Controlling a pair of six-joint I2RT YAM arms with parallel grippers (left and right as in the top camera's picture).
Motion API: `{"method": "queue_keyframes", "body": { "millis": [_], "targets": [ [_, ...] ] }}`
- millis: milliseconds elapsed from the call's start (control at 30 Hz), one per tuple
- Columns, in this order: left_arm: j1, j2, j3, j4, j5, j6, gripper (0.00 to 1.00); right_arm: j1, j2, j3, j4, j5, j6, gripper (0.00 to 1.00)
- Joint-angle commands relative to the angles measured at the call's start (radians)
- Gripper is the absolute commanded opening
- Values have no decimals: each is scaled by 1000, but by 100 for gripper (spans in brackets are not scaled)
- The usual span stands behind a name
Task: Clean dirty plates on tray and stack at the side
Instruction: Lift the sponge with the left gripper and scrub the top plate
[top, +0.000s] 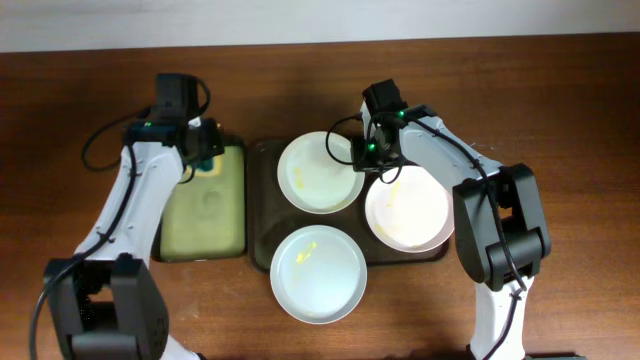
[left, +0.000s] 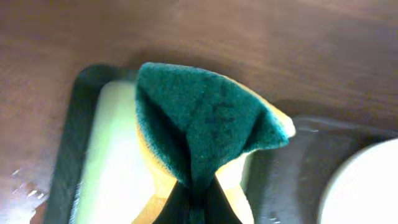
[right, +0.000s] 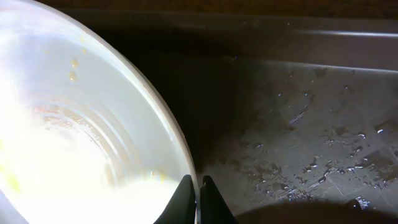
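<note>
Your right gripper (right: 198, 194) pinches the rim of the far-edge plate (top: 318, 175), likely steadying it — your left gripper (left: 198, 206) clamps the sponge (left: 205, 118), seemingly for scrubbing.

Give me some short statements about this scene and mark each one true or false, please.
1. The left hand holds a folded green and yellow sponge. True.
2. The right hand pinches the rim of the cream-white plate, which lies on the brown tray. True.
3. All three plates lie fully inside the brown tray. False: the front plate juts far over the tray's front rim, above the table.
4. The floor of the brown tray is dry. False: the right wrist view shows water drops on it.
</note>
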Motion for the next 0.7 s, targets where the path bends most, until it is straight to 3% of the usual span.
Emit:
{"method": "queue_keyframes", "body": {
  "millis": [0,167,300,667],
  "targets": [
    [-129,22,50,88,146,-47,0,-6,5,-2,14,35,10,4],
    [-348,198,50,241,84,-141,0,-6,5,-2,13,35,10,4],
    [-365,278,50,213,85,-207,0,-5,5,-2,13,35,10,4],
    [-369,303,49,78,21,-229,0,-3,5,-6,25,36,14,4]
  ]
}}
